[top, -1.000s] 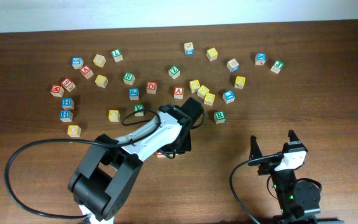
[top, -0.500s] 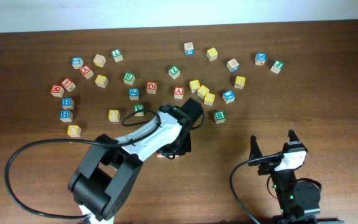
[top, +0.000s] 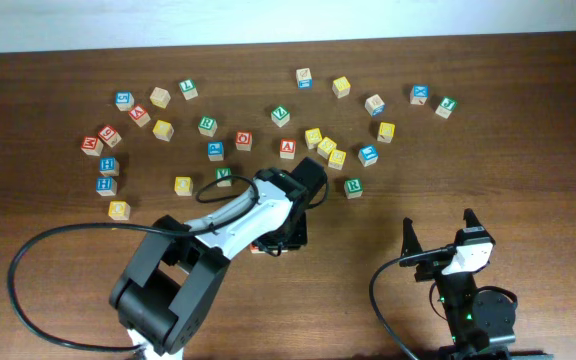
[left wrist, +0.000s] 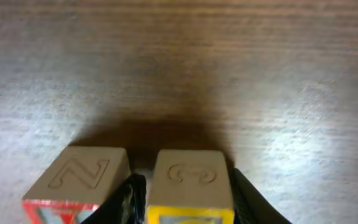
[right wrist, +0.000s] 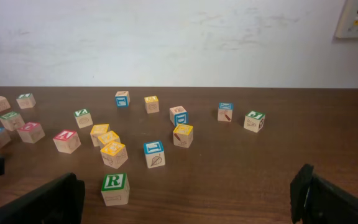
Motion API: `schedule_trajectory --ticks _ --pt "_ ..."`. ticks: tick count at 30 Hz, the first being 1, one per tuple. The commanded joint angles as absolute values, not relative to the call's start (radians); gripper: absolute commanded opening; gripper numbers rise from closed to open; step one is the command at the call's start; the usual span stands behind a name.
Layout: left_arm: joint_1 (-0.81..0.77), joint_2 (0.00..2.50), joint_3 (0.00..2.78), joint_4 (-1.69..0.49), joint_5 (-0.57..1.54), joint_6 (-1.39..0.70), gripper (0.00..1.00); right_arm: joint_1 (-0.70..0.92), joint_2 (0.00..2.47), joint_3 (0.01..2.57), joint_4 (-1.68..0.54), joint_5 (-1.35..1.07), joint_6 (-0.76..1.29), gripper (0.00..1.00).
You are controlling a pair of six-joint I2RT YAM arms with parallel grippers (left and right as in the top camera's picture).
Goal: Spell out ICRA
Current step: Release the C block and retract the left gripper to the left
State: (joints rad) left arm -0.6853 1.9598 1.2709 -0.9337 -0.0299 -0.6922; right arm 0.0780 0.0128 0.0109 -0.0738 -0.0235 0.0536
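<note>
Lettered blocks (top: 208, 125) lie scattered across the far half of the brown wooden table (top: 528, 150), with a green R block (top: 353, 187) at the scatter's near edge. A red-edged block (left wrist: 76, 180) and a yellow-edged block (left wrist: 191, 183) stand side by side, narrowly apart.

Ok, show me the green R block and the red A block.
green R block (right wrist: 114, 182): right wrist view, on its top face.
red A block (top: 287, 148): overhead view, on its top face.
</note>
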Motion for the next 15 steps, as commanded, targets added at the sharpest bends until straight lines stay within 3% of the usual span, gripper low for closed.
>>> schedule_trajectory --ticks 1,11,15 --pt "-0.686 1.963 1.329 -0.971 -0.022 -0.680 0.36 0.071 0.007 0.006 -0.079 -0.015 0.060 0.98" --pt "-0.661 1.963 1.510 -1.110 -0.031 -0.654 0.36 0.071 0.007 0.006 -0.079 -0.015 0.060 0.98" --pt "-0.604 1.960 1.702 -1.282 -0.105 -0.649 0.36 0.071 0.007 0.006 -0.079 -0.015 0.060 0.98"
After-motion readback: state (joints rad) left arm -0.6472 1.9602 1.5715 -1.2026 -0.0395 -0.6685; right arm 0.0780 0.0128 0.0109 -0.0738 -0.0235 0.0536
